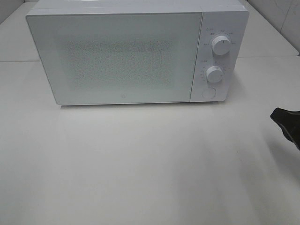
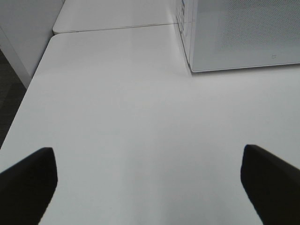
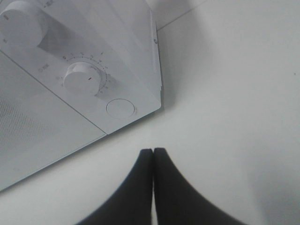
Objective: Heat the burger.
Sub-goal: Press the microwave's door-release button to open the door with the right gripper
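Note:
The burger is out of view. A white microwave (image 1: 126, 56) stands at the back of the table with its door closed; its upper knob (image 1: 220, 45), lower knob (image 1: 213, 74) and round button (image 1: 209, 93) are on the right panel. My right gripper (image 1: 276, 116) sits at the right edge, shut and empty, pointing toward the microwave's lower right corner (image 3: 140, 110). In its wrist view the two black fingers (image 3: 140, 183) press together above bare table. My left gripper (image 2: 149, 176) is open wide with nothing between its fingers, over the table left of the microwave (image 2: 243, 37).
The white table (image 1: 140, 164) spreads in front of the microwave. A seam (image 2: 112, 28) marks where a second table joins behind. The table's left edge (image 2: 28, 93) drops to dark floor. A white wall shows at the back right.

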`<state>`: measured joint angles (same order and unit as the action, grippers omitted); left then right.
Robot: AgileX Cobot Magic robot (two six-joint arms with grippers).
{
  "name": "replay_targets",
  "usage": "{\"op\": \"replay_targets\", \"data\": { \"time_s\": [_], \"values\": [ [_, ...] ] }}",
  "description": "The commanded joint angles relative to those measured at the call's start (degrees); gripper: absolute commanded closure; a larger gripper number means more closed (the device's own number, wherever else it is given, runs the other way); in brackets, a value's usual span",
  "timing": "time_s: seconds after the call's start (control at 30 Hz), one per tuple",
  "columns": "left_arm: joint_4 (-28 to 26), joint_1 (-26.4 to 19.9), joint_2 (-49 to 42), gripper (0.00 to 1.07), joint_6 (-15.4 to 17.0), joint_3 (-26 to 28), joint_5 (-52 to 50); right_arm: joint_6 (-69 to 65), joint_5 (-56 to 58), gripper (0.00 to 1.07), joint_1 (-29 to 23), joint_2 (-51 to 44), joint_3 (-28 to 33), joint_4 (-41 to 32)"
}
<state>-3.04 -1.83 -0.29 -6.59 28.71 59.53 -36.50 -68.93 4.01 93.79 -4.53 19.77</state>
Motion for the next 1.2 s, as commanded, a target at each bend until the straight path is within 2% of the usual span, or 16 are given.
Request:
{"op": "replay_targets", "data": {
  "time_s": [0.03, 0.17, 0.63, 0.73, 0.8, 0.83, 0.87, 0.9, 0.97, 1.0, 1.03, 1.13, 1.2],
  "values": [
    [-0.5, -0.2, -1.1, 0.07, 0.4, -0.3, -0.4, -10.5, -4.5, 1.07, 0.2, 0.1, -0.1, -1.7],
    [-0.5, -0.2, -1.1, 0.07, 0.4, -0.3, -0.4, -14.0, -4.2, 1.07, 0.2, 0.1, -0.1, -3.0],
    [-0.5, -0.2, -1.1, 0.07, 0.4, -0.3, -0.4, -32.5, -4.6, 1.07, 0.1, 1.9, -0.5, -0.6],
    [-0.5, -0.2, -1.1, 0.07, 0.4, -0.3, -0.4, -35.4, -4.2, 1.07, -1.9, 1.9, -0.5, -1.8],
    [-0.5, -0.2, -1.1, 0.07, 0.4, -0.3, -0.4, -36.4, -3.0, 1.07, -6.8, 1.9, -0.6, -6.6],
    [-0.5, -0.2, -1.1, 0.07, 0.4, -0.3, -0.4, -36.4, -3.0, 1.07, -6.8, 1.9, -0.6, -6.6],
    [-0.5, -0.2, -1.1, 0.07, 0.4, -0.3, -0.4, -36.8, -1.9, 1.06, -10.5, 2.2, -1.5, -10.9],
    [-0.5, -0.2, -1.1, 0.07, 0.4, -0.3, -0.4, -36.8, -1.9, 1.06, -10.5, 2.2, -1.5, -10.9],
    [-0.5, -0.2, -1.1, 0.07, 0.4, -0.3, -0.4, -36.8, -1.1, 1.06, -15.2, 3.3, -3.7, -15.4],
    [-0.5, -0.2, -1.1, 0.07, 0.4, -0.3, -0.4, -36.8, -1.1, 1.06, -15.2, 3.3, -3.7, -15.4],
    [-0.5, -0.2, -1.1, 0.07, 0.4, -0.3, -0.4, -37.7, -0.3, 1.07, -17.9, 4.5, -5.6, -17.1],
    [-0.5, -0.2, -1.1, 0.07, 0.4, -0.3, -0.4, -41.5, 0.6, 1.07, -21.3, 7.9, -8.7, -18.9],
    [-0.5, -0.2, -1.1, 0.07, 0.4, -0.3, -0.4, -42.3, 0.6, 1.07, -22.1, 8.9, -9.5, -19.3]
  ]
}}
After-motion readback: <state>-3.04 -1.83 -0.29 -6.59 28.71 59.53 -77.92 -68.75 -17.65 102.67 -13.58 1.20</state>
